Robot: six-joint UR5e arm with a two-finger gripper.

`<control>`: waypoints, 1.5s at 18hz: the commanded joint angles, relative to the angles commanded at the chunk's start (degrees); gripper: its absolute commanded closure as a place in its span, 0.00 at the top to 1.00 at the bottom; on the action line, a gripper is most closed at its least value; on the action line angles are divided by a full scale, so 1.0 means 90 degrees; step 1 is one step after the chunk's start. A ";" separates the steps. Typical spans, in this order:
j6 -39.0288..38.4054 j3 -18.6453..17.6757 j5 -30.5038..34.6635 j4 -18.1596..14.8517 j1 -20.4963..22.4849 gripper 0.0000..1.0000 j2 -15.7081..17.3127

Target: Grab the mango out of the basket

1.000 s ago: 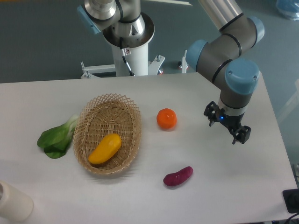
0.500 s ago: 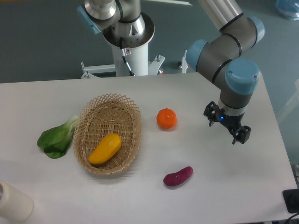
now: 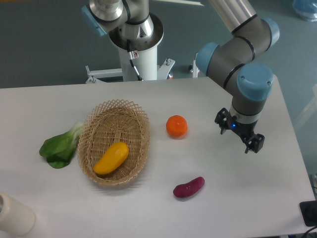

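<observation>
The mango [image 3: 111,157], smooth and yellow-orange, lies in the front part of the tan wicker basket [image 3: 133,117] at the left-centre of the table. My gripper [image 3: 238,134] hangs over the right side of the table, far to the right of the basket. Its two dark fingers stand apart and hold nothing.
A round orange fruit [image 3: 177,126] sits between the basket and the gripper. A purple sweet potato [image 3: 188,187] lies near the front. A green leafy vegetable [image 3: 60,147] lies left of the basket. A white cylinder [image 3: 14,215] stands at the front left corner.
The gripper and arm have shifted very slightly to the left. Nothing else has moved.
</observation>
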 joint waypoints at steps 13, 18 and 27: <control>-0.0849 -0.0215 -0.0117 -0.0078 -0.0898 1.00 0.0147; -0.1590 -0.0225 -0.0254 -0.0439 -0.1337 1.00 0.0254; -0.2967 -0.0264 -0.0850 -0.0410 -0.2284 1.00 0.0186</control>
